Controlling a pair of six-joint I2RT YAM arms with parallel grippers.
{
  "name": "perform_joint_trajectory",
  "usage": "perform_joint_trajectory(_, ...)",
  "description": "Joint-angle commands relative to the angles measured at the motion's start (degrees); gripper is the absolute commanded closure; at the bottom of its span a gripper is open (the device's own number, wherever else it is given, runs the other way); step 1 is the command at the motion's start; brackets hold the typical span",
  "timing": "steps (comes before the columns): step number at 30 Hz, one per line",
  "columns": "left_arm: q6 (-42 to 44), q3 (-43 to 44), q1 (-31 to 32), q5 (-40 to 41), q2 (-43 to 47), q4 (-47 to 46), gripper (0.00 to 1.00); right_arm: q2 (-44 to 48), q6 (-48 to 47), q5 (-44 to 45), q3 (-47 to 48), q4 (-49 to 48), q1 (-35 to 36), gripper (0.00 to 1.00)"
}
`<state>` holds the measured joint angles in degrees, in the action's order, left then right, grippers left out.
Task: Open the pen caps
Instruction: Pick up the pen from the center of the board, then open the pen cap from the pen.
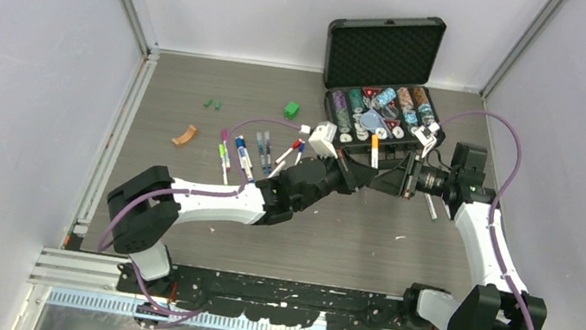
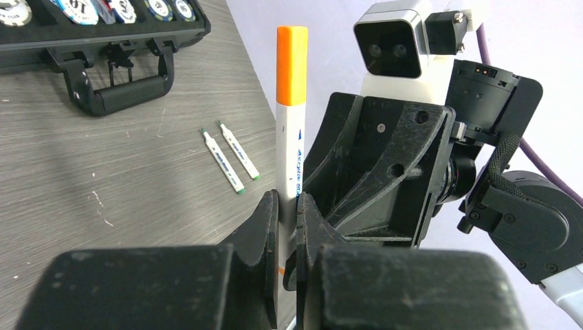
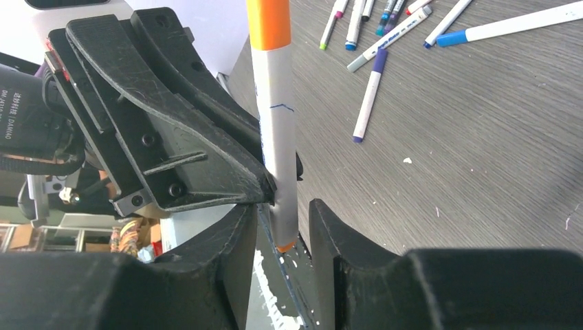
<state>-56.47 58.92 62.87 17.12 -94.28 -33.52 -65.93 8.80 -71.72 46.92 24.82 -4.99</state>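
A pen (image 2: 289,144) with a white barrel stands upright, its orange pen cap (image 2: 291,65) at the top. My left gripper (image 2: 287,206) is shut on the barrel. In the right wrist view the same pen (image 3: 278,137) hangs with its orange lower tip between the fingers of my right gripper (image 3: 282,213). Those jaws stand open, with a gap on each side of the barrel. From above, both grippers meet at the pen (image 1: 374,153) in front of the case. Several more pens (image 1: 251,154) lie on the table to the left.
An open black case (image 1: 389,52) of poker chips stands at the back right. A green cube (image 1: 291,110), small green caps (image 1: 212,104) and a curved orange piece (image 1: 183,135) lie at the left. Two green-tipped pens (image 2: 230,158) lie near the case handle.
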Motion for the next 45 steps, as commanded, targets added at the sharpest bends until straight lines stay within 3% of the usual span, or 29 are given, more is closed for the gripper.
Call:
perform_joint_trajectory(1,-0.7,2.1,0.3,-0.5,-0.1,-3.3,1.0,0.4,0.2,0.1,0.9,-2.0,0.3,0.63)
perform_joint_trajectory(4,-1.2,2.0,0.3,-0.8,-0.4,-3.8,1.0,0.1,0.9,-0.2,1.0,-2.6,0.2,0.73)
perform_joint_trajectory(8,-1.6,2.0,0.3,-1.2,-0.7,-4.3,1.0,-0.2,1.5,-1.0,1.1,-3.0,0.3,0.98)
perform_joint_trajectory(9,-1.6,1.9,0.3,-1.2,-0.7,-4.4,0.97,-0.2,1.5,-0.9,1.1,-3.0,0.2,1.0)
perform_joint_trajectory(13,-1.1,1.2,0.1,-1.6,0.8,-4.0,0.66,0.7,-0.7,-0.6,1.8,-0.9,0.3,1.0)
perform_joint_trajectory(18,1.9,-1.1,-2.0,-5.5,4.5,-3.9,0.3,0.9,-10.6,-0.1,4.2,8.6,0.3,1.0)
perform_joint_trajectory(22,4.6,-3.8,-6.0,-12.4,7.8,-6.4,0.11,0.2,-19.4,-0.1,6.6,16.1,0.3,1.0)
perform_joint_trajectory(31,4.0,-4.4,-12.9,-31.5,9.3,-7.3,0.1,0.8,-26.4,0.2,7.7,22.0,0.3,1.0)
perform_joint_trajectory(38,2.3,-1.1,-13.1,-34.3,5.8,-8.2,0.12,0.5,-27.6,0.2,8.0,23.1,0.7,1.0)
perform_joint_trajectory(45,-1.5,2.2,-13.1,-34.5,0.8,-11.2,0.29,0.3,-27.8,0.2,8.1,23.3,0.9,1.0)
